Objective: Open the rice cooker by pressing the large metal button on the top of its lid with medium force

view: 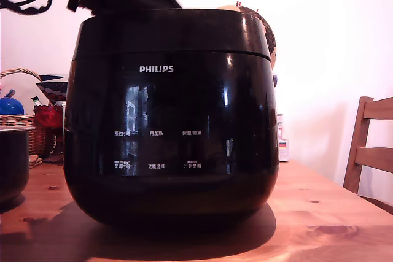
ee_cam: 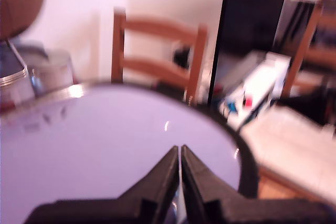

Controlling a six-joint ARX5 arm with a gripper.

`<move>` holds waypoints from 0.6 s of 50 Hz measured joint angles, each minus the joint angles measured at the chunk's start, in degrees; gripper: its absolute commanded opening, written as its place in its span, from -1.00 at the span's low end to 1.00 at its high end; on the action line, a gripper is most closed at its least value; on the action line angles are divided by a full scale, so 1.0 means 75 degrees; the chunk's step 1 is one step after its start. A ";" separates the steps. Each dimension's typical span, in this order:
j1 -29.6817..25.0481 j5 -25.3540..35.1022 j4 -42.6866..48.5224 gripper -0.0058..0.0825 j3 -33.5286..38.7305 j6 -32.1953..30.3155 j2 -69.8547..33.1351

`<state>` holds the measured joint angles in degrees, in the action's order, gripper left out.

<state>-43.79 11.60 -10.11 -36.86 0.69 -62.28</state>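
Large glossy black rounded rice cooker [view: 171, 115] w/ white PHILIPS logo sits mid wooden counter [view: 319, 213], near its front edge. Wide glossy black lid [ee_cam: 105, 145] is down. Gripper [ee_cam: 180, 153] hovers over the lid, fingers [ee_cam: 169, 174] clenched, grasping nothing. Metal button not visible. Risk: tips land off-button, skid on the slick lid, latch won't release.

Glossy black rice cooker [view: 171, 115] stands upright on the table, lid [view: 175, 29] shut.
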 measured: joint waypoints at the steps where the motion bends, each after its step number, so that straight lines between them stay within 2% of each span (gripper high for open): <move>1: 0.0000 -0.0038 0.0032 -0.92 -0.0009 -0.0082 0.0003; 30: -0.0006 -0.0166 0.1361 -0.92 -0.0484 -0.0519 0.0050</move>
<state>-43.83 10.35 0.10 -40.49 -3.20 -61.91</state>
